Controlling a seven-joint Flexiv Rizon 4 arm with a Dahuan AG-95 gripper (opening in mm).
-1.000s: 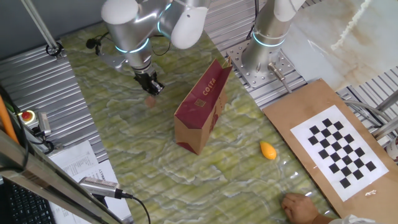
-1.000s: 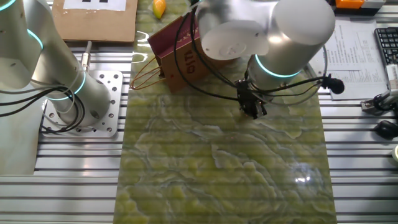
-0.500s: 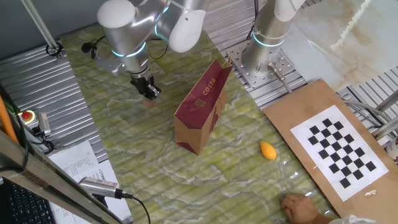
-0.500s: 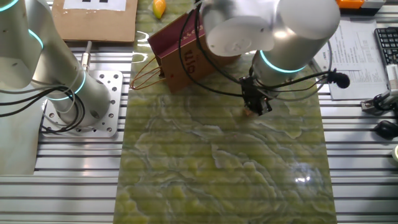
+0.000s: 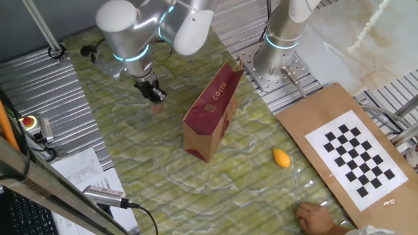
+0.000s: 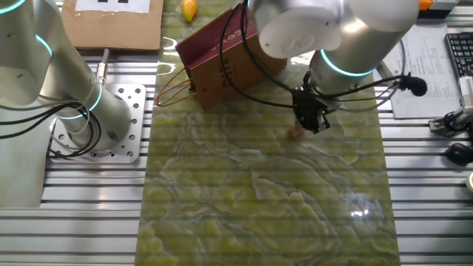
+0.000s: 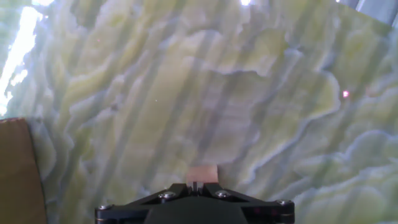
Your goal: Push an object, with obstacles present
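Observation:
The object is a tiny pinkish-tan lump [image 5: 156,108] on the green marbled mat, also in the other fixed view [image 6: 296,133] and in the hand view [image 7: 201,174], just ahead of my fingertips. My gripper [image 5: 154,96] is shut and empty, its tip just behind the lump; it shows in the other fixed view [image 6: 313,123] and at the bottom of the hand view [image 7: 195,185]. The obstacle, a tall brown paper bag [image 5: 212,112] with a maroon "COSTA" side, stands tilted to the right of the lump; it also shows in the other fixed view [image 6: 222,63].
An orange-yellow oval piece [image 5: 281,157] lies beyond the bag. A cardboard sheet with a checkerboard [image 5: 356,150] sits at the right. A second arm's base [image 5: 277,55] stands behind the bag. A person's hand [image 5: 315,217] rests at the mat's front right edge.
My arm has moved left in one fixed view and lifted slightly off the lump. The lump now shows uncovered beside the tip. The bag has not moved.

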